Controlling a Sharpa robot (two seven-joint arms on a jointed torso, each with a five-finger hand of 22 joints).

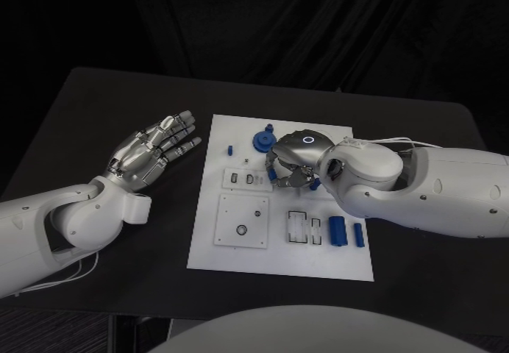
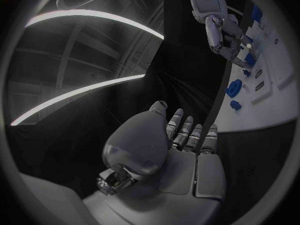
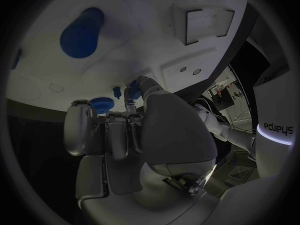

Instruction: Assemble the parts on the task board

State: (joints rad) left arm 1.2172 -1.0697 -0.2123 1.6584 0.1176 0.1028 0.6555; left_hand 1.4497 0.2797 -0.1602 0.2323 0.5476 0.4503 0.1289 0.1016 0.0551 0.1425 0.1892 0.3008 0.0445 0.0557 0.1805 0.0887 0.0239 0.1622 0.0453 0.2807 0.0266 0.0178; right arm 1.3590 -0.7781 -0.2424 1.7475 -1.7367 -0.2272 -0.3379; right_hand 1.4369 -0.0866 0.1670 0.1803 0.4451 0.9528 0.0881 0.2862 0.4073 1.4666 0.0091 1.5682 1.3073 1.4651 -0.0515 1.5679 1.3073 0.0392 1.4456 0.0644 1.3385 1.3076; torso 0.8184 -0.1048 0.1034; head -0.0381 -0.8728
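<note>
White rectangular task board (image 1: 278,254) sits mid-table on the black table (image 1: 106,103), small blue plastic parts (image 1: 337,230) scattered on it. The right silver hand (image 1: 294,158) is down over the board's far end, fingers curled around a small blue piece (image 3: 132,91). The left silver hand (image 1: 154,147) hovers beside the board, fingers spread, holding nothing.

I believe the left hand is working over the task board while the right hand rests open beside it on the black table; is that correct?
Not quite, the hands are swapped. In the head view the right hand works over the task board, while the left hand lies open beside it over the black table.
</note>
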